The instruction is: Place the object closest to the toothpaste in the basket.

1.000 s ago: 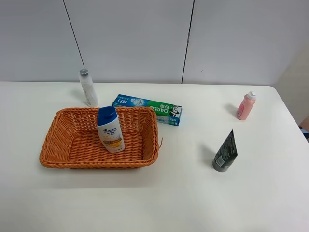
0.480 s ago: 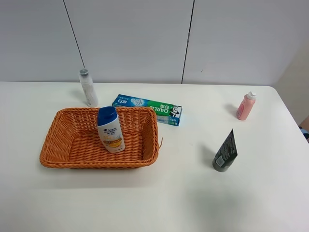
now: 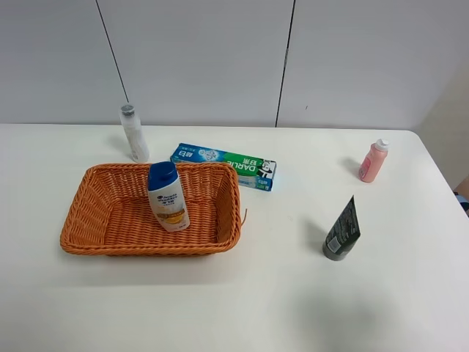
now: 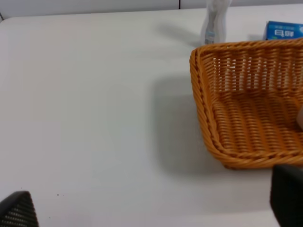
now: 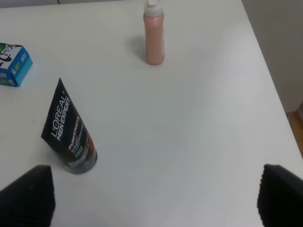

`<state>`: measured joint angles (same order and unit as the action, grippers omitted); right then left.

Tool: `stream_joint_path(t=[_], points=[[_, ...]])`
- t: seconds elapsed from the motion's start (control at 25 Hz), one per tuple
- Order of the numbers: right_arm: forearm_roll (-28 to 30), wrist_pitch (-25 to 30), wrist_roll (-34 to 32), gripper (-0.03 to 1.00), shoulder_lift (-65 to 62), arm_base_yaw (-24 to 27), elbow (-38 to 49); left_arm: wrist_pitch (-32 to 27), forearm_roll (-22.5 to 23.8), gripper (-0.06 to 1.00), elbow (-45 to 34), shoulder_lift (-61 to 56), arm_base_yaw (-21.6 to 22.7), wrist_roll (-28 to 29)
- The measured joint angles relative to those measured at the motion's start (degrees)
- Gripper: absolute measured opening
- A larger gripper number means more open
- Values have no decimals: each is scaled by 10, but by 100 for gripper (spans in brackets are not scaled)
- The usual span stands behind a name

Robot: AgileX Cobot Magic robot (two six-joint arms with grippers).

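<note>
1. Five items on a white table (image 3: 256, 293): a shampoo bottle (image 3: 167, 196), a toothpaste box (image 3: 223, 166), a clear bottle (image 3: 133, 133), a pink bottle (image 3: 373, 160), a dark tube (image 3: 342, 231).
2. Shampoo bottle inside the wicker basket (image 3: 102, 220), leaning toward its back wall, blue cap up.
3. Toothpaste box lying flat just behind the basket's far rim; clear bottle upright near the basket's back left corner.
4. Pink bottle and dark tube well apart from the basket, on the right side.
5. Left gripper (image 4: 151, 208): jaws spread wide, empty, above bare table beside the basket.
6. Right gripper (image 5: 154, 191): jaws spread wide, empty, near the dark tube.
</note>
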<state>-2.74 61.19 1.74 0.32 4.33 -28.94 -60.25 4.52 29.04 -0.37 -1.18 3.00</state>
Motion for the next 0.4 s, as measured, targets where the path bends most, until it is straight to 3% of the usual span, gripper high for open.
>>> stream_joint_path(t=[0.4], points=[[0,0,-1,84,0,-1,0,0,0,99,0,0,0,0]])
